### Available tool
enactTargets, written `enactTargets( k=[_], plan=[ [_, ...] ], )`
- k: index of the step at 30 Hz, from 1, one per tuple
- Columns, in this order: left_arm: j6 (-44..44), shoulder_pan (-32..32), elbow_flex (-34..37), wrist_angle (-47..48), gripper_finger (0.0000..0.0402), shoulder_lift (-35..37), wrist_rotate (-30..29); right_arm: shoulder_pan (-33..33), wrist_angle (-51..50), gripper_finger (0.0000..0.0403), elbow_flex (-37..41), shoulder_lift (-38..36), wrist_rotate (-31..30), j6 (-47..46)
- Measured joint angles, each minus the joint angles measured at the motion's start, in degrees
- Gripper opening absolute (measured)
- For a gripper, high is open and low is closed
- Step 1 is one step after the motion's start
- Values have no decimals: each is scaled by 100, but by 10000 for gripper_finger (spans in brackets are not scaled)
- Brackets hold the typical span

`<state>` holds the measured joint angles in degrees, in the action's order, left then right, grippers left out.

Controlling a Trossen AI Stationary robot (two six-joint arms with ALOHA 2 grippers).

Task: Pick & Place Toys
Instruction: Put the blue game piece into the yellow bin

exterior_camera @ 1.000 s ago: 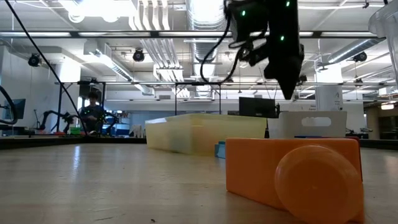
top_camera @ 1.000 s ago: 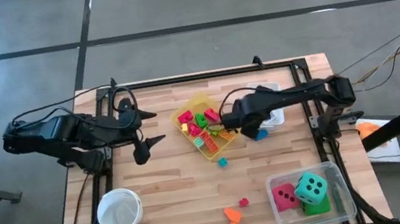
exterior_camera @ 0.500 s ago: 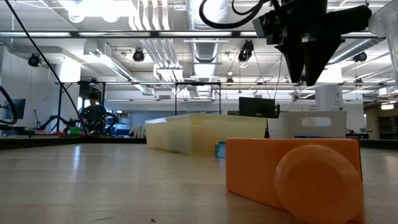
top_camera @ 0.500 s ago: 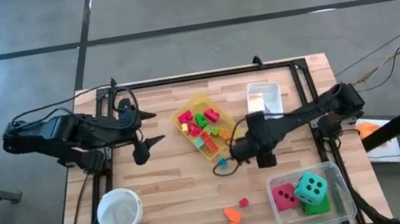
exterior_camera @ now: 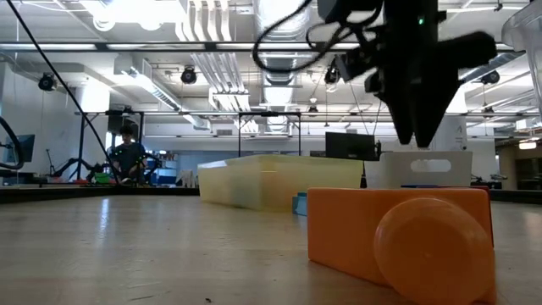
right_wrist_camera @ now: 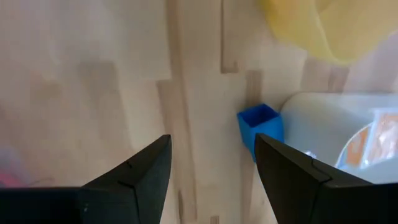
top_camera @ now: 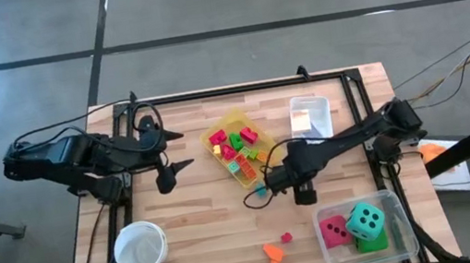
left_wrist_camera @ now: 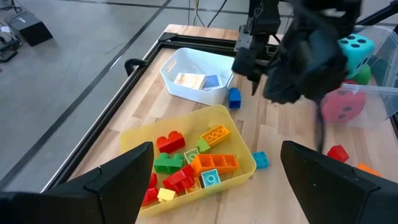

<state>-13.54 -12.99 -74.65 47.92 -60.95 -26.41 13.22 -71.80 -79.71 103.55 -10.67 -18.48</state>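
— What carries everything?
— A wooden table (top_camera: 204, 239) with a dark frame.
— And directly on it?
— A yellow bin (top_camera: 239, 148), a white bin (top_camera: 310, 113), a clear bin (top_camera: 396, 224), a round white bowl (top_camera: 140, 246), plus loose blocks: orange (top_camera: 274, 253), red (top_camera: 285, 237), light blue (left_wrist_camera: 260, 160), blue (left_wrist_camera: 234, 97).

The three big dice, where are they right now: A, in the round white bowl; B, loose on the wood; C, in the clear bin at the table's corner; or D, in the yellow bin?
C: the green die, pink-red die and teal die all sit inside the clear bin in the high view.
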Motion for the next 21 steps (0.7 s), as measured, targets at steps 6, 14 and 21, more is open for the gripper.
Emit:
enactTargets(
  k=[6,14,21],
  plan=[
    [0,0,0,4,351,0,6,-355,226,223,430,48,222,86],
    [0,0,0,7,351,0,9,-929,493,223,729,54,220,310],
    [0,0,0,7,351,-2,22,-1407,501,223,821,51,294,337]
  ],
)
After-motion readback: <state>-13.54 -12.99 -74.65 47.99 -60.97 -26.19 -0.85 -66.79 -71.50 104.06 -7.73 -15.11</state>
